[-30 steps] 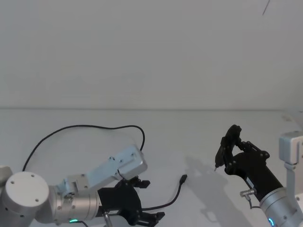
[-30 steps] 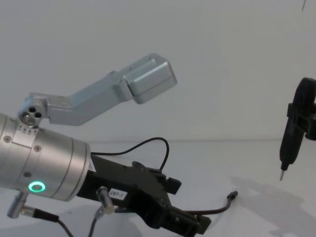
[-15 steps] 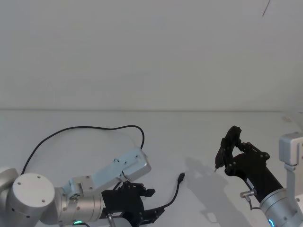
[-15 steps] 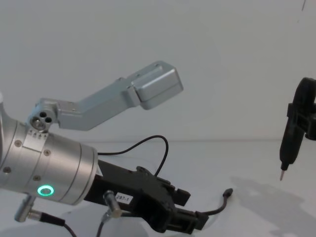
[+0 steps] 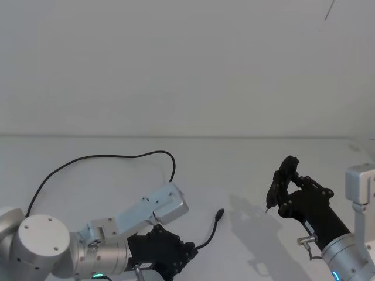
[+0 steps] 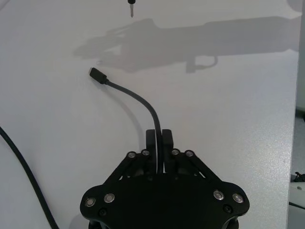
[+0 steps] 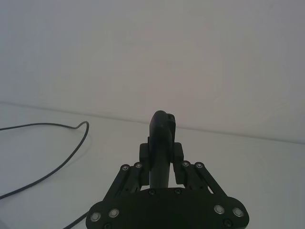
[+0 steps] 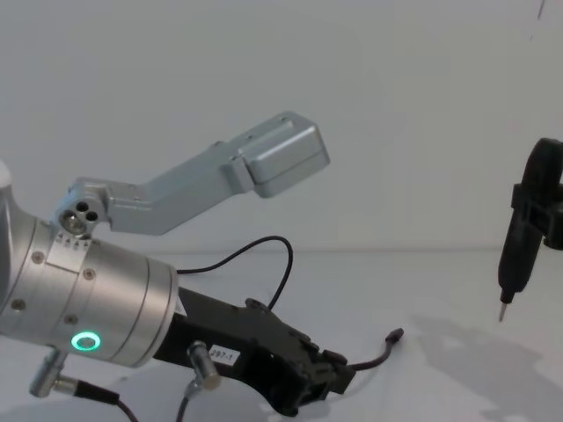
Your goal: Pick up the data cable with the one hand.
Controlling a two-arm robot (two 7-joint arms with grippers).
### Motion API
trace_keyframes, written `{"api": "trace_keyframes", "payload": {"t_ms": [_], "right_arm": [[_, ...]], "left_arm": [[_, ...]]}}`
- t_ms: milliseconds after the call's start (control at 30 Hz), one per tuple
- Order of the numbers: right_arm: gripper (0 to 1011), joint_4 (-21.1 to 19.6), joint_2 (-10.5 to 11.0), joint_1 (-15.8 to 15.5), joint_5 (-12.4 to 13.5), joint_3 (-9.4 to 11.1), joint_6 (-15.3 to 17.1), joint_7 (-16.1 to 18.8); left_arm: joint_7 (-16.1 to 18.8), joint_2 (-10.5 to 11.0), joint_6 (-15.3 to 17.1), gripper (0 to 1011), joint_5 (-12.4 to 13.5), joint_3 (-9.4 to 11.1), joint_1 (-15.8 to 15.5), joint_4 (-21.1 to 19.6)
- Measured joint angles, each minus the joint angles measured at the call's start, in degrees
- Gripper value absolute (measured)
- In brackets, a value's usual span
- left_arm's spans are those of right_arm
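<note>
**Item: data cable (image 5: 88,159).** Long black cord lying on the white table (image 5: 263,152). It loops far out to the robot's left and runs back toward the body. Its plug tip (image 6: 96,75) lies free on the surface, just ahead of the jaws.

**Item: left gripper (image 6: 158,136).** Low over the table on the near left side, clenched on the data cable a short way behind the plug. In the left wrist view the cord runs straight in between the closed fingers.

**Item: right gripper (image 7: 161,152).** Parked on the right, raised, clamped on a pen-shaped tool (image 8: 519,246) with its tip pointing down. It is well apart from the cable.

**Handling note (judgement).** The grasp looks seated, so the step in hand is the lift.
- Raise the gripper straight and slowly, so the thin cord does not slide out through the pads.
- Keep the jaws closed throughout.
- The long slack on the left should trail and drag. A steady rise avoids jerking it or whipping the free plug end.
- Keep the lift path clear of the pen tip on the right.

**Change against earlier record.**
- A second ago the left jaws stood spread on either side of the cord. Half a second ago they were narrowing, and now they are closed on it.
- The plug tip has drawn slightly toward the gripper and sits a little higher in the chest view.
- The far loop has shifted a touch.
- The right arm and its tool are unchanged.
</note>
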Motion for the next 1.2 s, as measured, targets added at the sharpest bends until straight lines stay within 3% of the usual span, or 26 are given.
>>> {"api": "trace_keyframes", "payload": {"t_ms": [67, 367, 633, 900, 1200], "right_arm": [[279, 0.0, 0.0, 0.0, 0.0, 0.0, 0.0, 0.0], [279, 0.0, 0.0, 0.0, 0.0, 0.0, 0.0, 0.0], [279, -0.8, 0.3, 0.0, 1.1, 0.8, 1.0, 0.8], [279, -2.7, 1.0, 0.4, 4.4, 2.4, 3.8, 3.3], [279, -5.3, 1.6, 1.7, 10.7, 4.8, 9.9, 6.1]], "left_arm": [[0.0, 0.0, 0.0, 51, 0.0, 0.0, 0.0, 0.0], [0.0, 0.0, -0.1, 43, 0.1, 0.1, 0.0, 0.1], [-1.6, 1.0, -4.1, 43, 0.5, 0.2, 0.2, 0.1], [-5.2, 3.5, -9.9, 43, -0.4, -0.2, 0.7, -0.4], [-8.3, 7.6, -14.5, 42, -2.4, -1.6, 1.8, -2.0]]}}
